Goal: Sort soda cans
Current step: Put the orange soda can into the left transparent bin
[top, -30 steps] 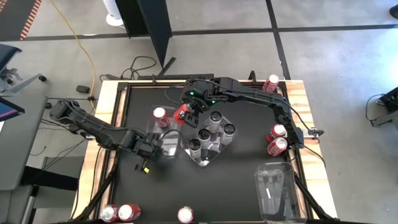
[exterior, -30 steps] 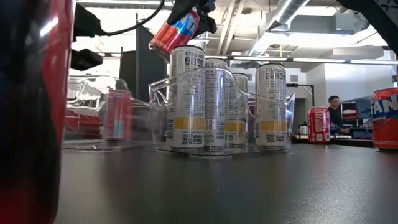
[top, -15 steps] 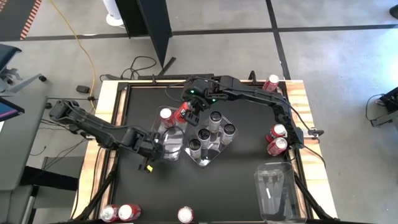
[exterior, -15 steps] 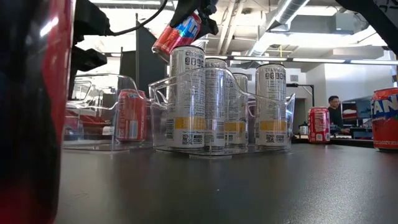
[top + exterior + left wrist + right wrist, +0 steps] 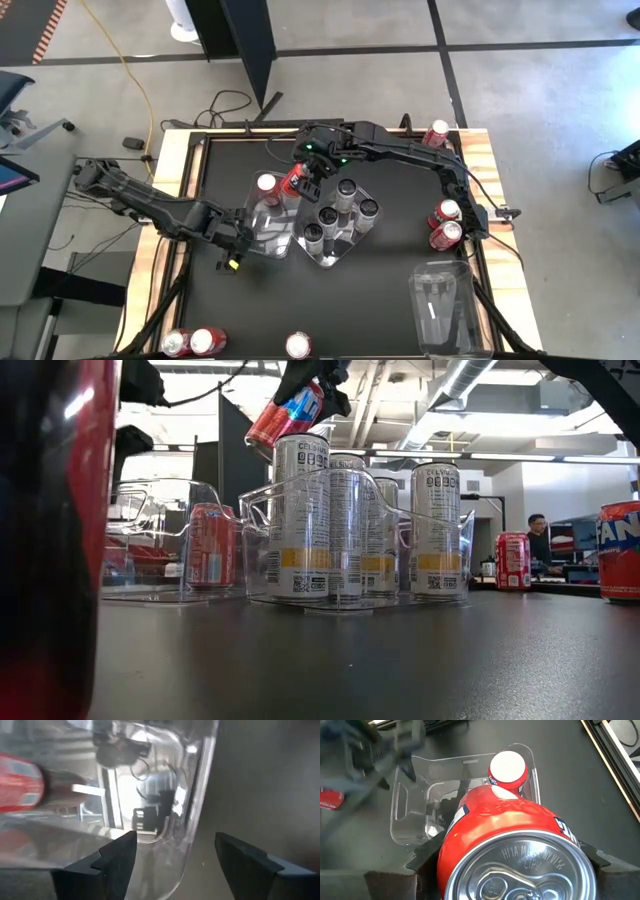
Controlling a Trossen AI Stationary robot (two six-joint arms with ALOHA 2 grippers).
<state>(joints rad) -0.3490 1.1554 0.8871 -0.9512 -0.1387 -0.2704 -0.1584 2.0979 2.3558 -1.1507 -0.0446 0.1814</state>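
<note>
A clear tray [image 5: 276, 238] on the black table holds one upright red soda can [image 5: 265, 185]. My left gripper [image 5: 175, 840] hovers open at the tray's left near corner [image 5: 196, 805], with the clear wall showing between its fingers. Over the tray's far side my right gripper [image 5: 303, 176] is shut on a second red can [image 5: 510, 835], which hangs tilted. To the right, a second clear tray [image 5: 352, 250] holds several upright silver-grey cans [image 5: 345, 525]. My right gripper pinches the red can's side walls [image 5: 451, 851] between its two fingers, close to the silver top end [image 5: 520, 870]. It comes from above and the far right, slanting down. The can is lifted clear and tilted, bottom end lowest [image 5: 262, 428], above the tray.
A third clear tray [image 5: 440, 305] stands at the near right. Loose red cans stand by the right edge [image 5: 445, 222], at the far right corner [image 5: 436, 133] and along the near edge [image 5: 190, 342], [image 5: 298, 345]. A person sits in the room behind [image 5: 538, 530].
My left gripper has slid the tray with its red can a little toward the tray of silver cans. It has then begun to rise and draw back from it toward the left. My right gripper has kept still with its can.
</note>
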